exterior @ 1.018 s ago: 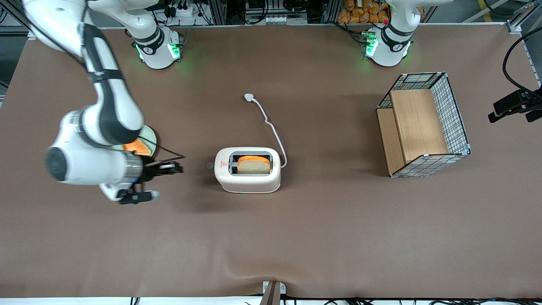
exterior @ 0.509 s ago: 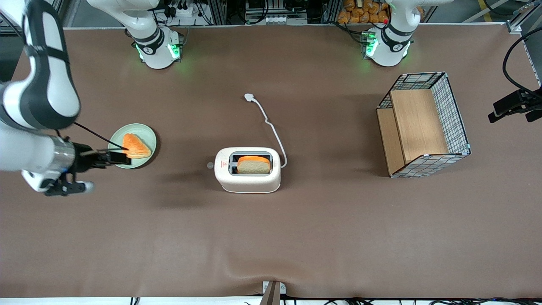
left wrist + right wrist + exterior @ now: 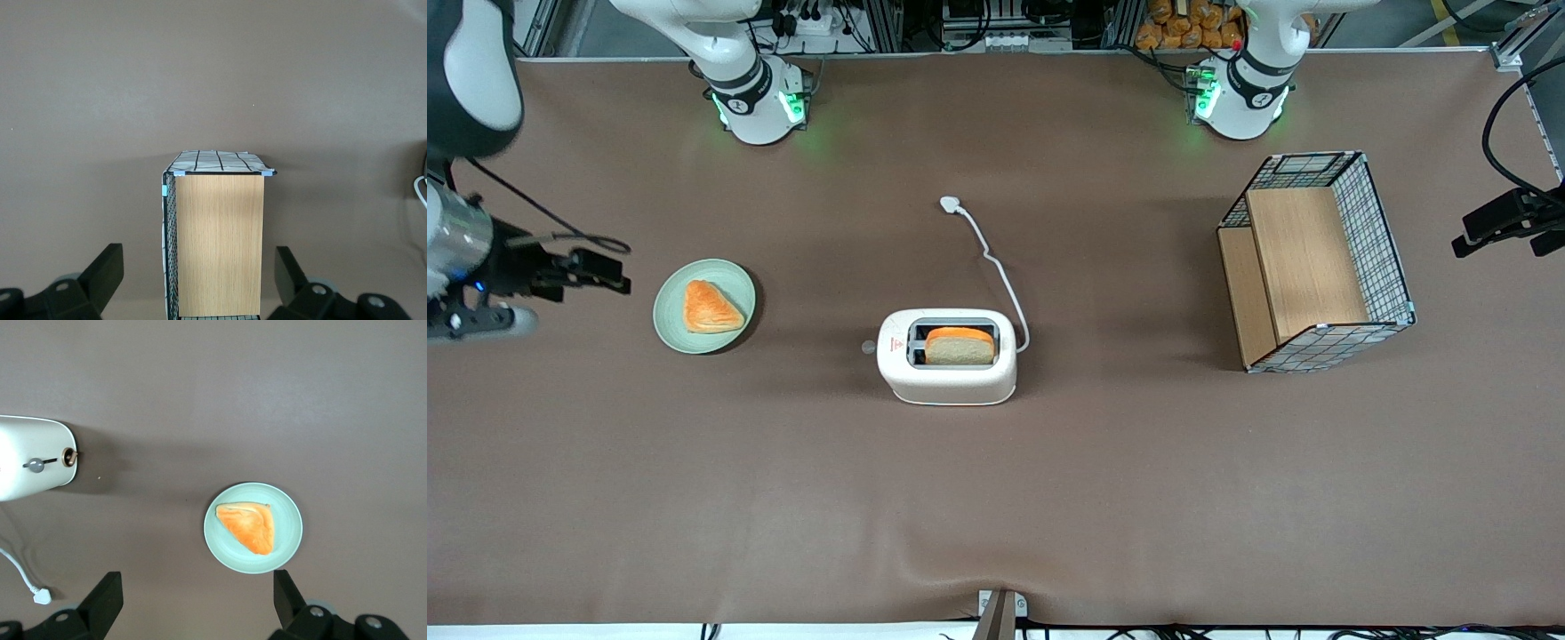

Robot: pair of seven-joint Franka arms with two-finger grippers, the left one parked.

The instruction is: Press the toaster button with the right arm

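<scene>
Toward the working arm's end of the table, the right arm's gripper (image 3: 609, 271) is held above the brown table (image 3: 1049, 498) with its fingers (image 3: 100, 600) spread wide, nothing gripped or touched. Near it, a green plate (image 3: 671, 327) with an orange pastry (image 3: 710, 308) is seen. Well apart, the white toaster (image 3: 947, 378) is set mid-table, bread (image 3: 959, 346) in its slot, the button (image 3: 868, 348) at its end facing the plate.
</scene>
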